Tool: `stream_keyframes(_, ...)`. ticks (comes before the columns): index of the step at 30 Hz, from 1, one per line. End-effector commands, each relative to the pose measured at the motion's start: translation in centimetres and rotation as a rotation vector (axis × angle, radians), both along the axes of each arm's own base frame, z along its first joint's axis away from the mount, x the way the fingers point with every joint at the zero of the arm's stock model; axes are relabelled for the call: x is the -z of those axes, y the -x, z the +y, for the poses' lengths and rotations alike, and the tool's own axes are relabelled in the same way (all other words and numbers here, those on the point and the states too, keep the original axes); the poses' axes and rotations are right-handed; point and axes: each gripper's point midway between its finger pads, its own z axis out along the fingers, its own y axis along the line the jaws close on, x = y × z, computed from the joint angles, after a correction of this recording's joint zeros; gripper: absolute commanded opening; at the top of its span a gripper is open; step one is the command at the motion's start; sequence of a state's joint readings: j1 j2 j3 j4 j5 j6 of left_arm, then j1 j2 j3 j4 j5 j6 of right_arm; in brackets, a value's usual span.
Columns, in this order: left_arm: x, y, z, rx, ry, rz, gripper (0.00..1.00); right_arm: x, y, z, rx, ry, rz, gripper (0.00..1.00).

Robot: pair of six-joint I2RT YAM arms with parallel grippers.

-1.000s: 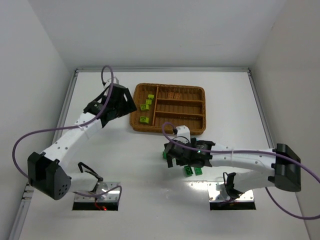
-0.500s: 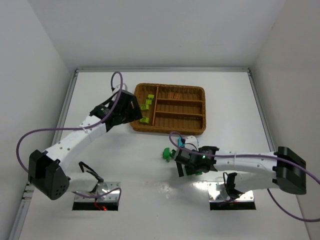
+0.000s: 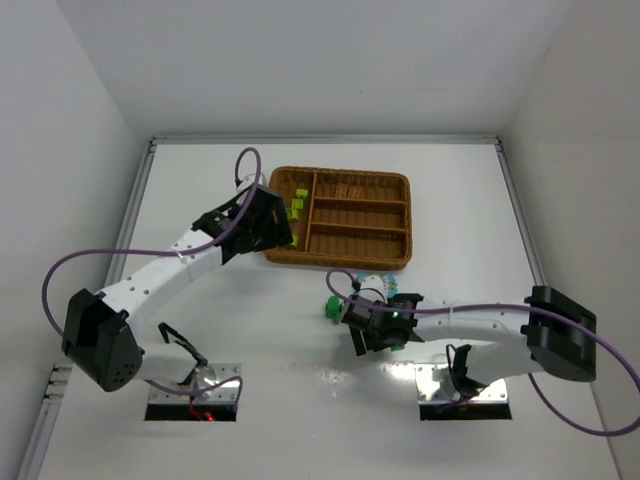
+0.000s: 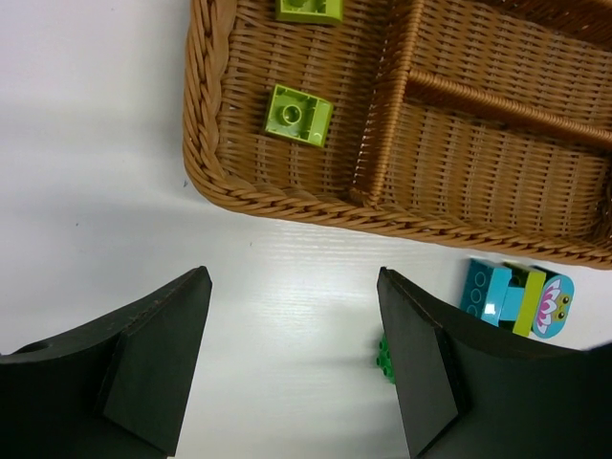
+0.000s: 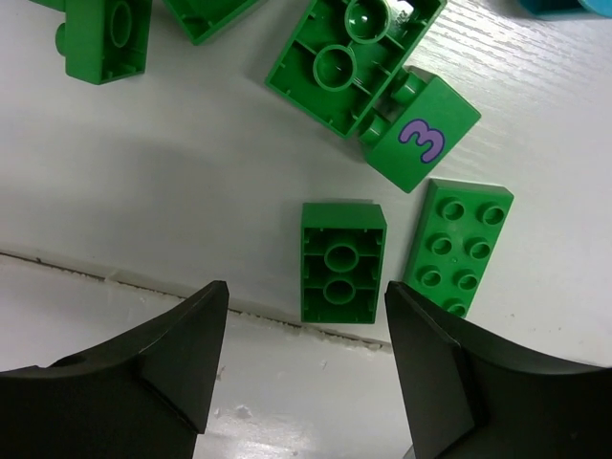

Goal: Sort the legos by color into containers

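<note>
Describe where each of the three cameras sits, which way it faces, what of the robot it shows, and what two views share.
Top external: above, behind the arms, looking down on both arms and the rectangular brown woven wicker tray.
Left wrist: on the left arm, looking down past the open left gripper at the tray's near-left corner and a lime-yellow studded brick inside.
Right wrist: on the right arm, looking down past the open right gripper at dark green studded bricks.
Shared: top and left wrist both show the tray.

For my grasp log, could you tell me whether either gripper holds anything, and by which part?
Nothing is held: the left gripper and right gripper are both open and empty.
</note>
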State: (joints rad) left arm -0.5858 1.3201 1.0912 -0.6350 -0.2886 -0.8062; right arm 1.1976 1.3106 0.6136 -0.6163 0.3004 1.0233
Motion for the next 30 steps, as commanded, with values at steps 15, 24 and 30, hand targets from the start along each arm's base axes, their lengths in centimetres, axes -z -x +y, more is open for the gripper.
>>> stream_keyframes(15,-0.4,-0.2,-0.3,-0.007,0.001,-0.020,0.77,1.4,-0.8,0.2,-0.008,-0.005,0.016,0.59)
stream_keyframes(24,-0.7,-0.3,-0.1,-0.007,-0.005,-0.033,0.77,-2.6,-2.2,1.7,0.003,-0.065,-0.051,0.42)
stream_keyframes(30,-0.5,-0.7,1.6,-0.043,-0.049,-0.030,0.77,-8.6,-5.4,3.4,-0.002,-0.114,-0.190,0.42)
